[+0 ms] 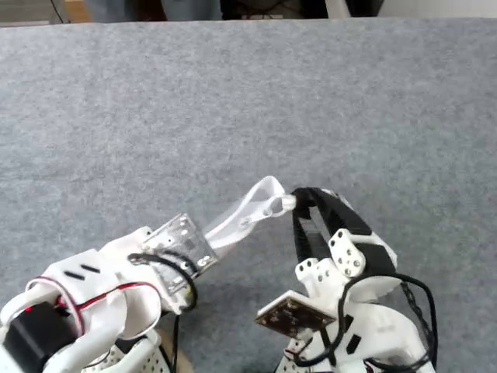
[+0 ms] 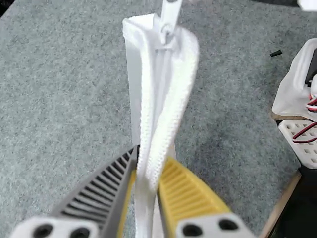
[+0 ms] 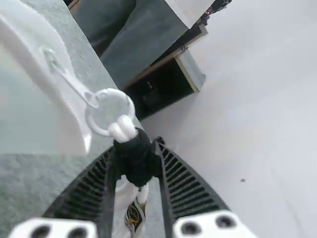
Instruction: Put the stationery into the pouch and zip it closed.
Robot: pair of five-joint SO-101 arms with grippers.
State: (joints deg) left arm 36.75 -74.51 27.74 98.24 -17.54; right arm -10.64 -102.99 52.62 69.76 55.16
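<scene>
Left gripper (image 2: 147, 191) pinched the pouch (image 2: 161, 84) end and right gripper (image 3: 134, 161) clamped the zip pull (image 3: 73, 88); the pull needed a straight line and a taut pouch.

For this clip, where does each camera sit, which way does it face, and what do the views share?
High view: fixed above the table, facing down; both arms come in from the picture's lower edge with the pouch held between them.
Left wrist view: on the left arm, looking along the left claw, which is shut on the pouch's end.
Right wrist view: on the right arm, looking along the right claw, which is shut on the tag hanging from the zipper ring.
Shared: all three show the pouch.
</scene>
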